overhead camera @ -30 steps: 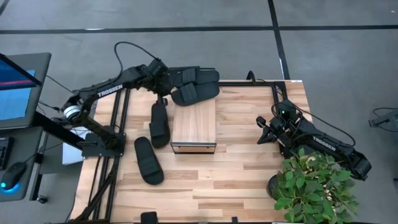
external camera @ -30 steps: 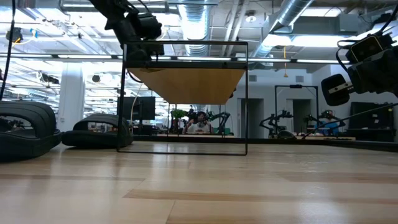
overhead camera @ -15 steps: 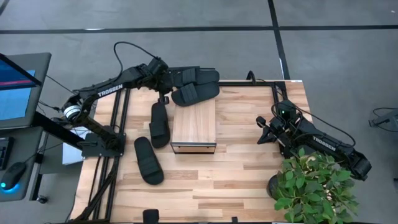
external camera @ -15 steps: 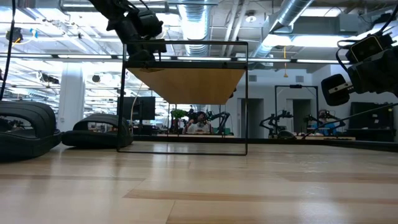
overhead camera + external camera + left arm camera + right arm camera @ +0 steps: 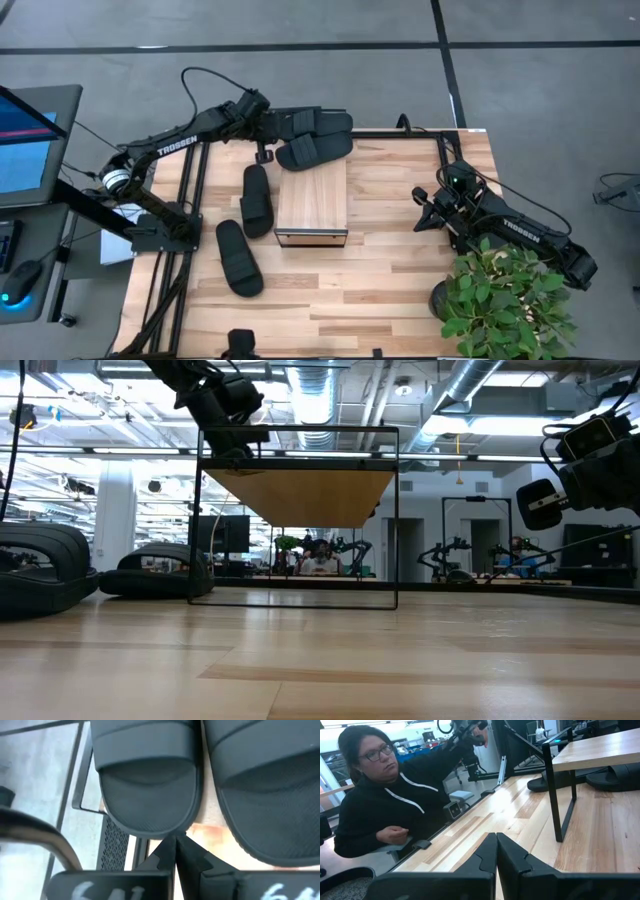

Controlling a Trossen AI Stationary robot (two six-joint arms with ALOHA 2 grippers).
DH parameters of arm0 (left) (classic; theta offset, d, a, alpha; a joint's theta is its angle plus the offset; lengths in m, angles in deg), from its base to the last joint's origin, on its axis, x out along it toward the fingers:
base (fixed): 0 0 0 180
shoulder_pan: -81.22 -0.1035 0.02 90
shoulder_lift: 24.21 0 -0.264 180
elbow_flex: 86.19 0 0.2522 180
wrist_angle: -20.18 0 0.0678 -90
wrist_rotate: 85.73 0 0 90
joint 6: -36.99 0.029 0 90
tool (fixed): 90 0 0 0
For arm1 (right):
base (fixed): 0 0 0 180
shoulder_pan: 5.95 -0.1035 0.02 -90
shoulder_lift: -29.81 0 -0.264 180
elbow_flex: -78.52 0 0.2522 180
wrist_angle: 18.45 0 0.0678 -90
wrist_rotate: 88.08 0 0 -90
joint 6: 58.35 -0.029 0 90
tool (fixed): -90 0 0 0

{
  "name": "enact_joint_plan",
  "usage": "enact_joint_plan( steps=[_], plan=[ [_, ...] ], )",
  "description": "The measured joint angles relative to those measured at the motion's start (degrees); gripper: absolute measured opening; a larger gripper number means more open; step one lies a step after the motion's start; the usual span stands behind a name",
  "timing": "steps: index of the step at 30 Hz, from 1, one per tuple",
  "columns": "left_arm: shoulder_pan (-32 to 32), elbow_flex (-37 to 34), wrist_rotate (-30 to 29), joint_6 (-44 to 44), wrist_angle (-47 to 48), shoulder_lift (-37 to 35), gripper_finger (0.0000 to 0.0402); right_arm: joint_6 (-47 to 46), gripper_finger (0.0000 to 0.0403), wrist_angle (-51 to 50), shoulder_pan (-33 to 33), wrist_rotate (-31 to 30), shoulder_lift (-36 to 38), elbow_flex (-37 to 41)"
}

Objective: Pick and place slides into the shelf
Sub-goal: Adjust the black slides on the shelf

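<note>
Slides beside shelf lie lengthwise along it.

slides left of shelf

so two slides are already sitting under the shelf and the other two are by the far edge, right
Not quite. In the high view, those two slides lie on the table left of the shelf, not under it; the low view shows it empty underneath. The other two are by the far edge.
</note>
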Motion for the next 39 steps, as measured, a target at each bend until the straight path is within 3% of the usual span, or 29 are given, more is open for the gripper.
enact_joint_plan(
  steps=[16, 24, 39],
  plan=[
    [-2.27, 0.02, -0.11, -0.59, -1.58, 0.0, 0.0, 0.0, 0.0, 0.0, 0.02, 0.0, 0.0, 0.0],
    [-1.18, 0.02, 0.85, 0.23, 2.74, 0.0, 0.0, 0.0, 0.0, 0.0, 0.02, 0.0, 0.02, 0.0],
    [-0.02, 0.02, 3.06, 4.01, 0.6, 0.0, 0.0, 0.0, 0.0, 0.0, 0.02, 0.0, 0.02, 0.0]
  ],
)
